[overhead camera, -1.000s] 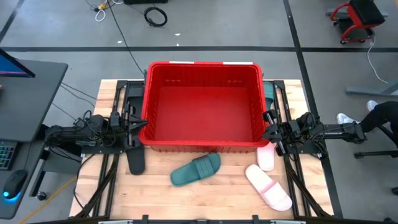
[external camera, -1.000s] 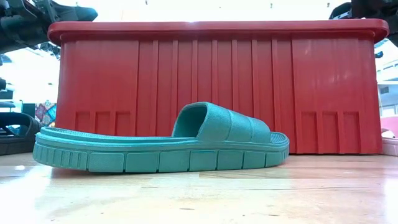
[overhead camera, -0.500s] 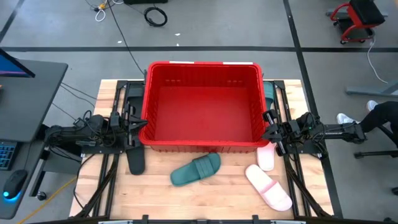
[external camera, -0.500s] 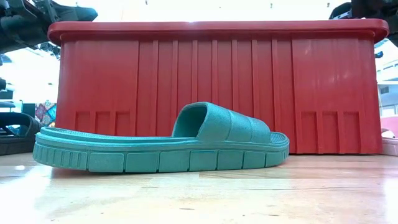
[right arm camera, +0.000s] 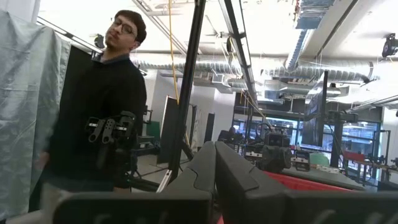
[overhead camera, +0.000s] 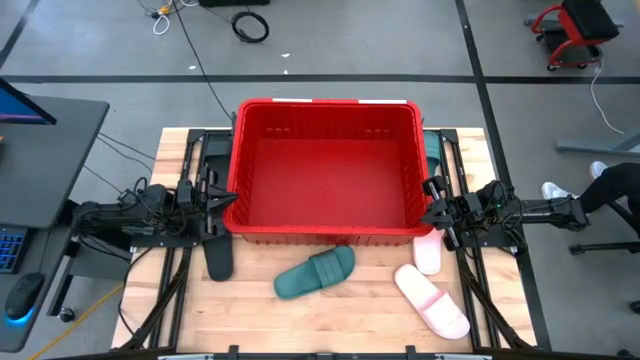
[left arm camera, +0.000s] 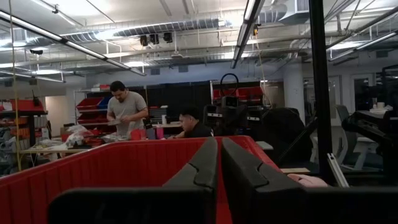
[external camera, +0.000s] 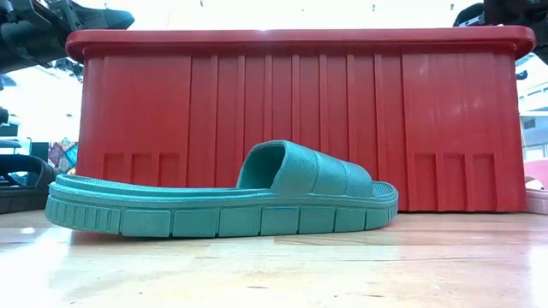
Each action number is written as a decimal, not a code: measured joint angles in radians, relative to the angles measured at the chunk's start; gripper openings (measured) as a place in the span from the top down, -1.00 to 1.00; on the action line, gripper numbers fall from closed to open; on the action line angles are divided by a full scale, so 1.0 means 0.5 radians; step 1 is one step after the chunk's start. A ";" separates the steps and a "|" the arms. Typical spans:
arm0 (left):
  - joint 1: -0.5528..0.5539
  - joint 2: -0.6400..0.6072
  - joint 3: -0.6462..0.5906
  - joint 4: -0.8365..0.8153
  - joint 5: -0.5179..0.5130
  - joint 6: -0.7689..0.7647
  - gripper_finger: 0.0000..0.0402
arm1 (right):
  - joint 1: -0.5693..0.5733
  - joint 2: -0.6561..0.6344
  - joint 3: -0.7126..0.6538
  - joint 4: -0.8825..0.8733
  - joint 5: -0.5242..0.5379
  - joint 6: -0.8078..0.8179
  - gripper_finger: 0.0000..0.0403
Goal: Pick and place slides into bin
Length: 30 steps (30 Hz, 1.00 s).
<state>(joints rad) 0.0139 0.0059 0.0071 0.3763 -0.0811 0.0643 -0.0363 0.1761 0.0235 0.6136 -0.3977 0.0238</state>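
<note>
The left gripper (overhead camera: 228, 198) sits at the left-centre of the high view, its fingers (left arm camera: 202, 167) pressed together with nothing between them, tips at the left rim of the red bin (overhead camera: 325, 232). The right gripper (overhead camera: 430, 206) mirrors it at the right-centre, fingers (right arm camera: 208, 163) likewise closed on nothing, tips at the bin's right rim. Both arms stretch level toward the bin from the table's sides.

The bin fills the upper middle of the wooden table (overhead camera: 250, 310), and no slide shows inside it. Just below its front wall, in the lower centre of the high view, a teal green slide (overhead camera: 316, 272) lies upright on its sole, angled, close to the bin; in the low view it spans the foreground in front of the bin wall. To the lower right lies a pale pink slide (overhead camera: 432, 300), diagonal. A second pale pink slide (overhead camera: 427, 252) lies near the bin's lower right corner, under the right gripper. A black slide (overhead camera: 218, 256) lies at the lower left of the bin, below the left gripper. Another teal slide (overhead camera: 431, 152) shows as a sliver beside the bin's right wall, higher in the frame.

In the right wrist view a person in a dark top (right arm camera: 99, 118) stands in the room beyond the table.
</note>
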 joint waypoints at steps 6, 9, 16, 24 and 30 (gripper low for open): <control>-0.001 0.001 0.000 0.000 0.000 0.000 0.82 | 0.000 0.000 0.000 0.000 0.000 0.000 0.93; 0.000 0.001 0.000 0.000 -0.001 0.001 0.82 | 0.001 0.000 0.000 0.000 0.000 -0.001 0.93; 0.000 0.000 0.000 0.000 0.000 0.000 0.88 | 0.000 0.001 0.000 0.000 0.000 -0.001 0.93; 0.000 0.000 0.000 0.000 -0.001 0.001 0.83 | 0.001 0.001 0.000 0.000 0.000 0.000 0.93; 0.000 0.001 0.000 0.000 0.000 0.000 0.83 | -0.004 0.000 0.000 0.023 0.219 0.123 0.93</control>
<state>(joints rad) 0.0137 0.0063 0.0073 0.3763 -0.0812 0.0643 -0.0381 0.1763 0.0232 0.6252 -0.2882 0.0853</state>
